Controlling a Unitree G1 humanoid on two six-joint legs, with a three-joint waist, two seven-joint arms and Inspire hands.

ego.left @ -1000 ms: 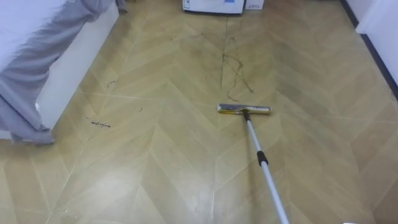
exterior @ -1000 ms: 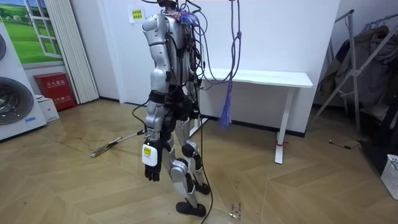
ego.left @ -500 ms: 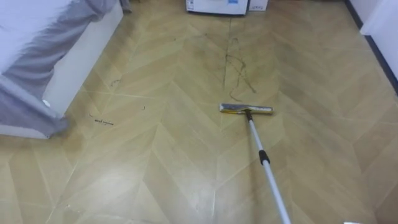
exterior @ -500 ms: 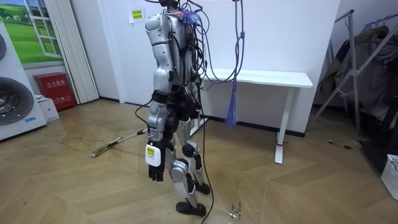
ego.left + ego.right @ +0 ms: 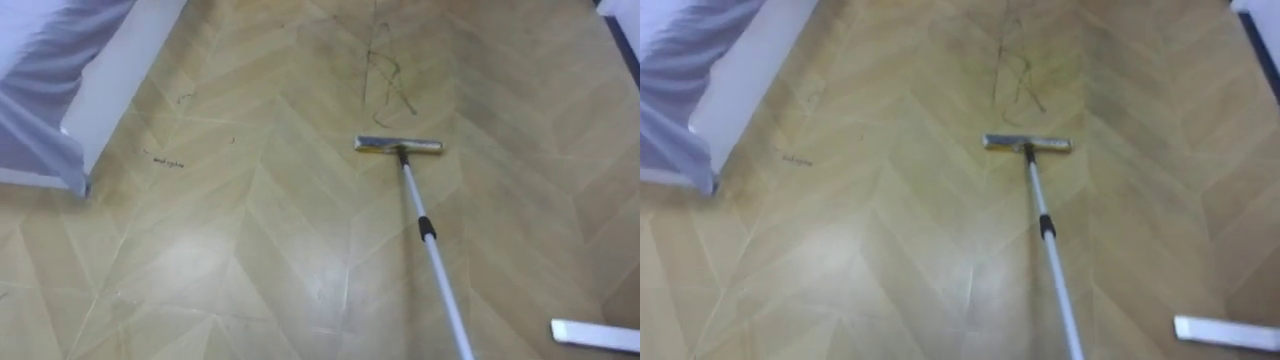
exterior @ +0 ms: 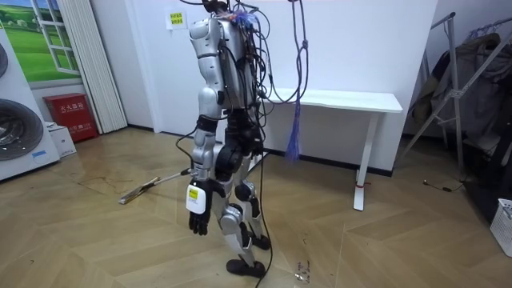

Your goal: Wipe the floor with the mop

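A flat mop lies on the wooden floor, its head (image 5: 398,146) just below a patch of dark scribbled dirt (image 5: 385,75). Its pale pole (image 5: 430,250) runs back to the lower right and out of the left eye view. In the room view the mop head (image 6: 128,196) rests on the floor to the room view's left of me, and the pole (image 6: 160,182) rises to my hip. I stand upright facing the mop. My left hand (image 6: 197,220) hangs by my thigh with relaxed fingers, holding nothing.
A white bed base with grey cloth (image 5: 60,90) stands at the left. A small dark mark (image 5: 167,161) lies near it. A white bar (image 5: 590,333) lies at lower right. A white desk (image 6: 352,100) stands behind me, a washing machine (image 6: 20,132) far left.
The eye view has tipped down, so the floor slid up and the white bar came in at lower right. The mop head stays by the dirt. My body has shifted slightly.
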